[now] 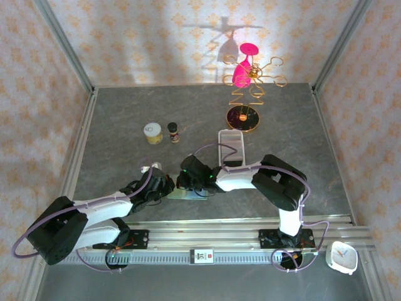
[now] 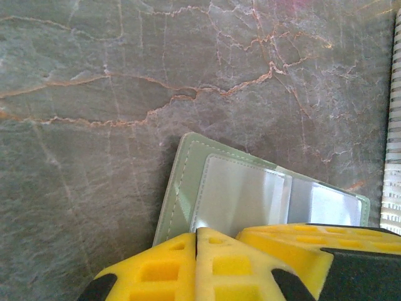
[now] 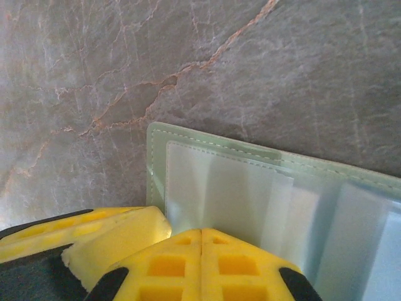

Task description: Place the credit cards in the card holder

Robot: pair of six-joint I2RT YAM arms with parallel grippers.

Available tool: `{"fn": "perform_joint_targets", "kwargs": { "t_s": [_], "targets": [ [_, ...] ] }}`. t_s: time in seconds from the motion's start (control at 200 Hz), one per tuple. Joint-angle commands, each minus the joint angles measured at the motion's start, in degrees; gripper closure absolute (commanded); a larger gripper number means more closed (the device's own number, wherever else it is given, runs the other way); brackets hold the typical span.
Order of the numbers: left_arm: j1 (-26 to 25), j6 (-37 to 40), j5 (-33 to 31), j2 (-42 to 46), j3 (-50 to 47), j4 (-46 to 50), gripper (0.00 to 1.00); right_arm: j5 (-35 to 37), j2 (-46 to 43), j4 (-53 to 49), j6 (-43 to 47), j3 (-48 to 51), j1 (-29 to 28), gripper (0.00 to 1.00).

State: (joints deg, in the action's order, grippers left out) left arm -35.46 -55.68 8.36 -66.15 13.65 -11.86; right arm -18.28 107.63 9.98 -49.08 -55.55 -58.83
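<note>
Your left end effector (image 2: 196, 241) has its fingers pressed together over the left end of the card holder (image 2: 250, 194), which lies open on the desk (image 2: 94, 125) with its clear sleeves facing up. Your right end effector (image 3: 202, 244) is likewise closed tight, just beside the left one. From above, both meet at the card holder near the desk's front edge.

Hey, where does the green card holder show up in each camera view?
Top external: card holder sits low centre, near the front edge of the grey veined table.
Left wrist: card holder lies open, lower centre to right.
Right wrist: card holder lies open, lower right.
Shared landmark: the veined table under it.
</note>
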Motion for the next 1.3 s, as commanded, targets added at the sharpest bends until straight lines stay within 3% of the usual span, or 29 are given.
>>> {"fn": "perform_joint_targets", "kwargs": {
  "t_s": [0.0,0.275,0.475,0.591,0.726,0.816,0.936,0.961,0.976,1.071,1.196,1.296],
  "targets": [
    [0.30,-0.64,-0.19,-0.47,-1.65,0.83,0.98,1.15,-2.68,5.00,-3.25,1.20,-0.06,1.00],
    [0.31,0.14,-0.70,-0.80,-2.05,2.49,0.98,4.76,-9.55,5.91,-2.94,4.08,1.10,1.00],
    [0.23,1.95,0.50,-0.58,-1.61,4.72,1.00,7.87,-19.39,-2.39,7.30,4.45,4.44,0.87],
    [0.22,2.92,1.37,0.09,-2.11,5.40,1.00,8.53,-28.67,-3.27,16.04,6.98,8.21,0.71],
    [0.22,4.70,-1.41,0.50,-1.07,7.97,1.00,10.63,-37.70,-8.05,33.75,5.54,9.78,0.56],
    [0.21,5.79,-1.80,0.08,0.13,8.87,1.00,10.56,-42.58,-9.74,51.63,6.17,9.79,0.40],
    [0.22,6.63,-1.16,-1.09,0.83,8.51,1.00,8.25,-49.20,-11.15,75.66,12.60,9.74,0.27],
    [0.17,6.84,-1.03,-1.38,1.06,8.53,1.00,5.91,-50.70,-13.66,85.20,13.79,9.72,0.11],
    [0.21,7.05,-0.98,-1.54,1.11,8.52,1.00,5.40,-51.43,-14.99,88.61,14.23,9.66,0.07],
    [0.22,7.78,-0.15,-2.14,1.68,8.34,1.00,10.11,-52.89,-20.06,99.41,15.02,10.46,0.04],
    [0.22,8.14,0.23,-2.04,2.26,8.17,1.00,11.82,-51.99,-26.74,113.48,16.19,16.02,0.06],
    [0.22,8.69,0.12,-2.05,2.43,7.90,1.00,7.74,-51.13,-25.81,116.79,17.50,22.43,0.04]
  ]
}}
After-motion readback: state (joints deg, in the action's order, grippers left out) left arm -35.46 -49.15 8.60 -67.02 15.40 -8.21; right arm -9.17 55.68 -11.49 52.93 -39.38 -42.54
